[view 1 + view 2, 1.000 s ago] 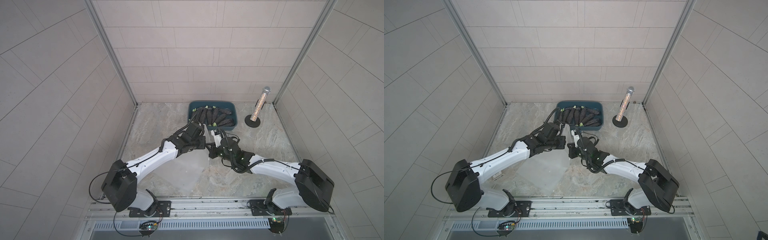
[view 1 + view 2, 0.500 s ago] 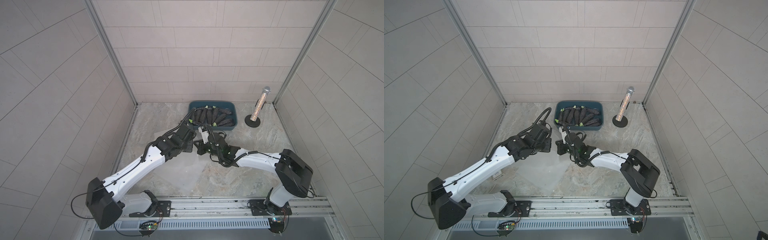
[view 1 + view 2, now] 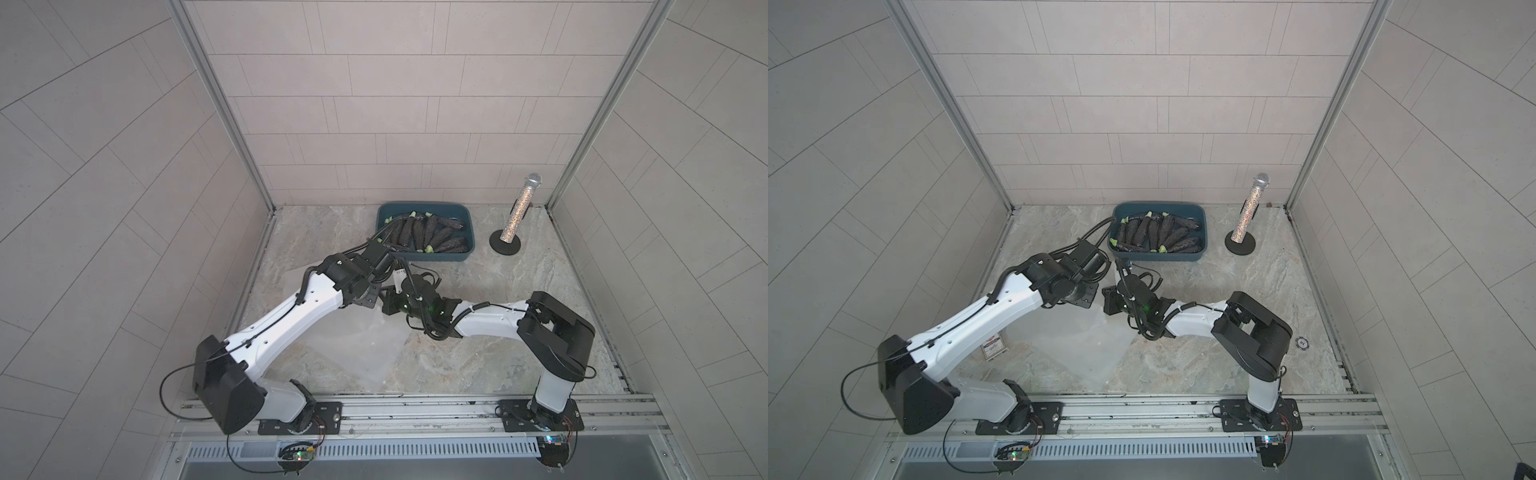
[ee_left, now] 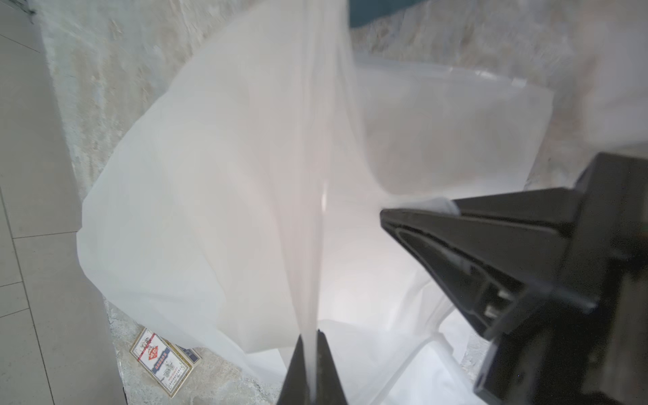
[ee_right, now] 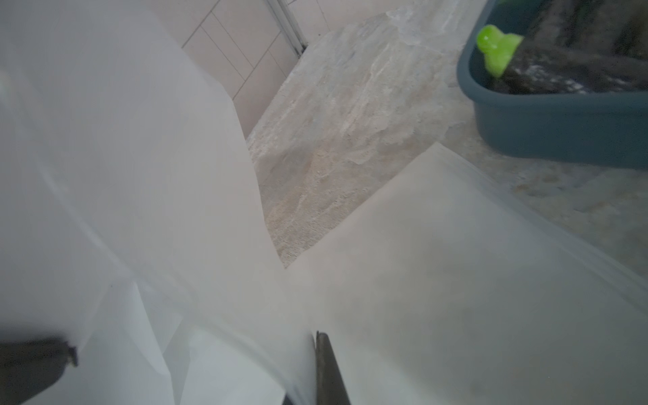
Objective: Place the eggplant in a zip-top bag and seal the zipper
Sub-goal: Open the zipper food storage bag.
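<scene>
The left pincer is clamped on a thin upright fold of the bag. The right pincer, just beside it, is pinched shut on another part of the bag's edge. The film hangs raised between and below them, and its far end trails on the surface. This reads as the bag being carried and spread rather than filled: nothing dark shows inside it, and with both pincers occupied, one would likely have to let go before anything can be fetched. A small card box lies on the surface below the left pincer, just past the bag's hanging edge. Beyond both pincers the eggplants all lie in the bin, untouched. Compared with a second ago, the grips are unchanged. Both pincers have moved sideways toward the wall on the left arm's side, the right arm stretches further across to follow, and the bag has shifted with them.
</scene>
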`<state>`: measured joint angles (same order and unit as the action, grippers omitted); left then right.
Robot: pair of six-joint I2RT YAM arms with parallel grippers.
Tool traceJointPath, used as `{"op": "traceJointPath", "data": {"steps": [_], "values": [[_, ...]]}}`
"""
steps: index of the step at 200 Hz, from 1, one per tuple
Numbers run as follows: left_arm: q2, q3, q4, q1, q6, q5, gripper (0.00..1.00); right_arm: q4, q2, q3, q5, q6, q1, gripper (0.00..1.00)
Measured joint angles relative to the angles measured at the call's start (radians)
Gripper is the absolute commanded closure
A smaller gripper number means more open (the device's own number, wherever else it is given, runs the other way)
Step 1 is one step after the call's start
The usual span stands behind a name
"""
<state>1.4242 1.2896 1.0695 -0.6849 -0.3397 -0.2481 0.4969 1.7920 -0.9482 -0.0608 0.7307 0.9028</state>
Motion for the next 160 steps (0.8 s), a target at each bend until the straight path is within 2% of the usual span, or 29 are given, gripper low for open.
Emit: {"op": "traceJointPath", "data": {"steps": [64, 72, 97, 118, 160], "values": [[0.176, -0.016, -0.105, 0.010, 0.020, 0.119, 1.00, 0.046, 0.080, 0.114, 0.005, 0.033, -0.029, 1.00], [0.187, -0.016, -0.114, 0.011, 0.021, 0.125, 1.00, 0.046, 0.080, 0.119, 0.003, 0.034, -0.031, 0.96], [0.208, -0.016, -0.130, 0.011, 0.025, 0.130, 1.00, 0.040, 0.076, 0.134, -0.025, 0.032, -0.053, 0.72], [0.209, -0.016, -0.141, 0.015, 0.027, 0.131, 1.00, -0.009, 0.029, 0.164, -0.048, 0.000, -0.076, 0.60], [0.209, -0.016, -0.156, 0.039, 0.027, 0.140, 1.00, -0.166, -0.212, 0.188, -0.069, -0.086, -0.121, 0.52]]}}
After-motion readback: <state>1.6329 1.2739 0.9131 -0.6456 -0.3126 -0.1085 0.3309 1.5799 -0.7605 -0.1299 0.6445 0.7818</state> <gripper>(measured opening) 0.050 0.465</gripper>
